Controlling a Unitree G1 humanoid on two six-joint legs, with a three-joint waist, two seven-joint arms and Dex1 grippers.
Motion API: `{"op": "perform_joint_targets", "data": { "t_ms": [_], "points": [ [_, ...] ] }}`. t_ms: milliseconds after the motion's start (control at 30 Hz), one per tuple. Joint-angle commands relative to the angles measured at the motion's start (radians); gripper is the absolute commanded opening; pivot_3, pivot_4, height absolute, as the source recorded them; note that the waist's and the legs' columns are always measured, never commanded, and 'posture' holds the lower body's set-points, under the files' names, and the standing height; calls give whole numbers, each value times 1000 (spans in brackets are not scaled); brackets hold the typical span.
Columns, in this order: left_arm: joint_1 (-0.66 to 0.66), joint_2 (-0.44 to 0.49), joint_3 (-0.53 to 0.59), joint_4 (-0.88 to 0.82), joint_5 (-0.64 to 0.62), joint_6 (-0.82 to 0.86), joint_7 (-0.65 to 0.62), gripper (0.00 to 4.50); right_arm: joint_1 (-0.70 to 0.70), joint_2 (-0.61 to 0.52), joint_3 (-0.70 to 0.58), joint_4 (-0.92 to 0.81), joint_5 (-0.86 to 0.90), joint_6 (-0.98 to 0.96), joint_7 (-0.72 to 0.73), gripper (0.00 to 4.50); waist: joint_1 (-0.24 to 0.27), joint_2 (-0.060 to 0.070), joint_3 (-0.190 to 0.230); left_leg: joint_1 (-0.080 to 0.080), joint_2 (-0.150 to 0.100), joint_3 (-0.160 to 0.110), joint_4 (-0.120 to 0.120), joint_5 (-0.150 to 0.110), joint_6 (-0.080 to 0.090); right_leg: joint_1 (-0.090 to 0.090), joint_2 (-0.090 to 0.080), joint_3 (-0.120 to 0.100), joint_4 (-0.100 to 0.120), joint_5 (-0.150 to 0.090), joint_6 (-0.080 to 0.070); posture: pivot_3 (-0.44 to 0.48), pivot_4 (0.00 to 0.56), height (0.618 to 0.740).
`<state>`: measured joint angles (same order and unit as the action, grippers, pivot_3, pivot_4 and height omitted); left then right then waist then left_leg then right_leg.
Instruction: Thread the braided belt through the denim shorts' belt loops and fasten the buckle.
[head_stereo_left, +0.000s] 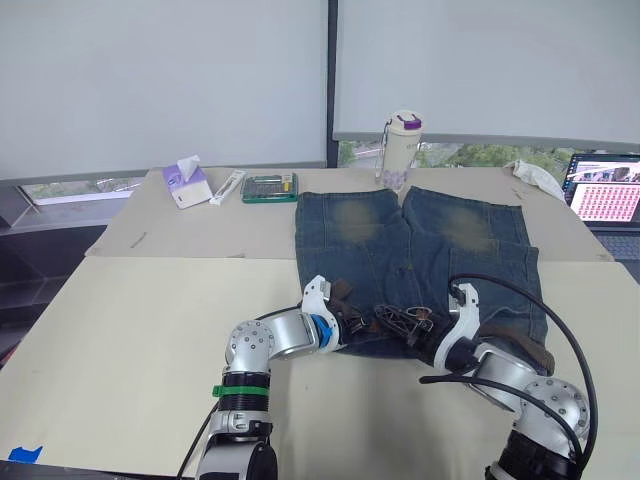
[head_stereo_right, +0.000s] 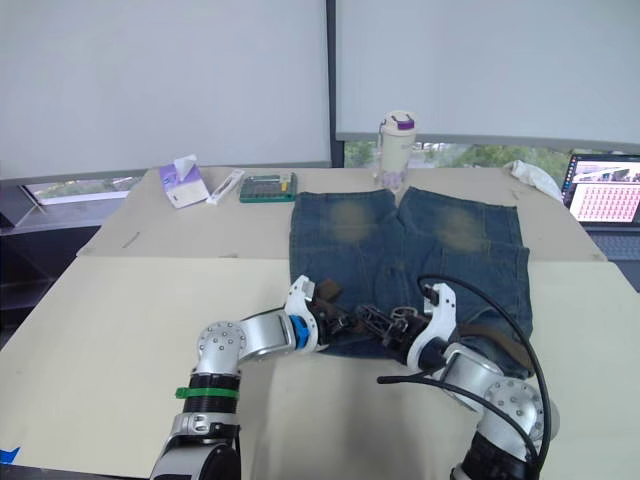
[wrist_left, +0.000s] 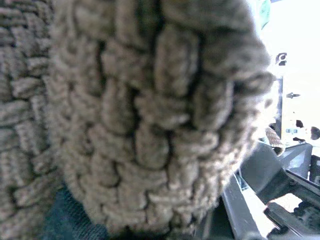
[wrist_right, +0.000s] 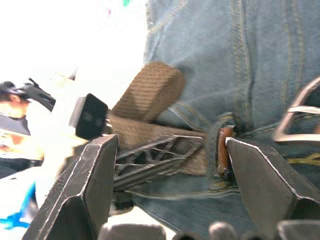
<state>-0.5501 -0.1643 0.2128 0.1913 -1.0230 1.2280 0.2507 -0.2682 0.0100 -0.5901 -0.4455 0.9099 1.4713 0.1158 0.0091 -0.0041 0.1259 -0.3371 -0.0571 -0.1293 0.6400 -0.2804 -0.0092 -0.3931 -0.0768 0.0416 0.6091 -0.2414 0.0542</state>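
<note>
Right gripper (wrist_right: 170, 150): I see its two black fingers spread wide, flanking the dark brown braided belt (wrist_right: 150, 92) at the waistband.
Left gripper (head_stereo_left: 352, 322): on the belt; I cannot tell its grip.
Silver rectangular metal buckle (wrist_right: 297, 117): beside my right finger.
Dark blue denim shorts (head_stereo_left: 420, 250): flat on the beige table (head_stereo_left: 130, 330), waistband nearest me.

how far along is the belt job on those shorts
Partly done. The braided belt already lies along the waistband of the denim shorts, passing under a belt loop. In hand: the left tool is at the belt's folded end, and the open right tool faces that loop. Left: the buckle hangs unfastened, and how many loops remain can't be judged.
</note>
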Motion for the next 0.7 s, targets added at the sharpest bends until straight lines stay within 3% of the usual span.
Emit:
{"op": "perform_joint_targets", "data": {
  "t_ms": [33,367,467,700],
  "points": [
    [-19,-80,-20,2,-8,13,-20,0,-5,-8,33,-1,29,23,-11,3752,0,0,0,0,0,0,0,0,0,0,0,0,0,0,0,0,150,740],
    [-16,-82,-18,-7,-7,21,-16,0,33,-86,130,32,-65,-31,-40,3752,0,0,0,0,0,0,0,0,0,0,0,0,0,0,0,0,150,740],
    [-13,-82,-17,-9,-7,23,-16,0,31,-76,131,42,-61,-45,-41,2929,0,-1,0,0,0,0,0,0,0,0,0,0,0,0,0,0,150,740],
    [-10,-80,-16,-11,-3,23,-16,0,-1,-9,34,66,3,-48,-71,502,0,0,0,0,0,0,-1,0,0,0,0,0,0,0,0,0,150,740]
  ]
}}
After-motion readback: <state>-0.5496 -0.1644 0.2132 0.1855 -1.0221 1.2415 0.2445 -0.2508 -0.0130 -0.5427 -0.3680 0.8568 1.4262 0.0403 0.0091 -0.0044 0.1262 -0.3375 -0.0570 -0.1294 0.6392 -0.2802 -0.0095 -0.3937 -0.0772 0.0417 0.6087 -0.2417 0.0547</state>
